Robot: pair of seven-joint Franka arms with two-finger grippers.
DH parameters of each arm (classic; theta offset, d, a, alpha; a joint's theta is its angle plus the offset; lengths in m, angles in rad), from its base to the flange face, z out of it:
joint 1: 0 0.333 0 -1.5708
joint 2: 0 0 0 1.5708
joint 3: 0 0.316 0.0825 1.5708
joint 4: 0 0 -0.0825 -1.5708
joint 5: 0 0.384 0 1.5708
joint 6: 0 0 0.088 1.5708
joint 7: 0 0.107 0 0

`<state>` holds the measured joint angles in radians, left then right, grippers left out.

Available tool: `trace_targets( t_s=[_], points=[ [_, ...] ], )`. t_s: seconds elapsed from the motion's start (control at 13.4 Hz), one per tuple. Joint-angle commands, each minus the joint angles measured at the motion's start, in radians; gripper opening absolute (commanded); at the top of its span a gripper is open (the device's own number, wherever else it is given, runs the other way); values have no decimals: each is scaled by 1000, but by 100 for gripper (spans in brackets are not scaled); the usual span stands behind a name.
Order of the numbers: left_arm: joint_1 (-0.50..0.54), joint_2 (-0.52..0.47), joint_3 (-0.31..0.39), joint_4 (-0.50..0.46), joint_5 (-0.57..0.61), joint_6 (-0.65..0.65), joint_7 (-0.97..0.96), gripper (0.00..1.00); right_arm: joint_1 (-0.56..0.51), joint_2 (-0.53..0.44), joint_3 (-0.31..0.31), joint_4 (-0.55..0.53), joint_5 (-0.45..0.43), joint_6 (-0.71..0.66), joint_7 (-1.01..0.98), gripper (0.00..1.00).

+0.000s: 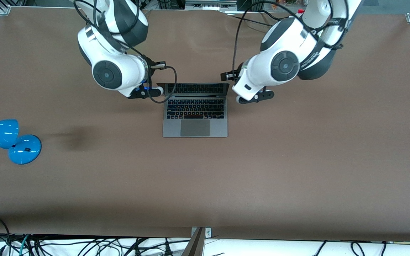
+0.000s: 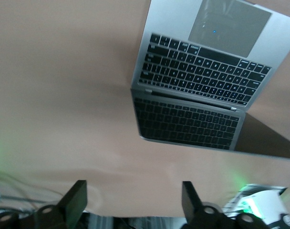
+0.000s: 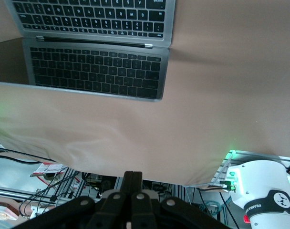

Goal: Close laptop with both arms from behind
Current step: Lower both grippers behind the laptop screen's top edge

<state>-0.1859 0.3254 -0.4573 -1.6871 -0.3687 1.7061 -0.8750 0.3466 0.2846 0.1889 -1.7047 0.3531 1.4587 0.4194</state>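
Silver laptop (image 1: 195,111) stood open; left end effector (image 2: 134,200) (fingers wide) and right end effector (image 3: 132,185) (pinched together) flanked its screen, needing to press it down.

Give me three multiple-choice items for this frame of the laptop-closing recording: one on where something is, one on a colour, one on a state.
1. Where does the desk lamp stand relative to the laptop?
A. On the laptop's lid
B. Toward the right arm's end of the table
C. Toward the left arm's end of the table

2. What colour is the lamp?
A. Blue
B. Red
C. White

3. What state is the laptop in?
A. Shut flat
B. Open, keyboard showing
C. Lifted off the table

Answers:
1. B: the lamp sits on the brown table at the end where the right arm is based.
2. A: its shade and base are glossy blue.
3. B: keys and trackpad are visible and the screen reflects them. The left gripper is open and the right gripper shut, one beside each end of the raised lid.
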Motion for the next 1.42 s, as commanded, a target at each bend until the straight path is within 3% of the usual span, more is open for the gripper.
trace_targets(
  t_s=[0.0,0.6,1.35],
  points=[
    [-44,9,3,-8,-41,10,-134,0,14,33,-6,-1,23,-6,9,2],
    [-79,101,5,-22,-15,20,-76,0,34,111,-9,0,38,23,-37,2],
    [-102,192,11,6,51,156,-76,0,32,134,-45,10,29,143,-67,2]
  ],
)
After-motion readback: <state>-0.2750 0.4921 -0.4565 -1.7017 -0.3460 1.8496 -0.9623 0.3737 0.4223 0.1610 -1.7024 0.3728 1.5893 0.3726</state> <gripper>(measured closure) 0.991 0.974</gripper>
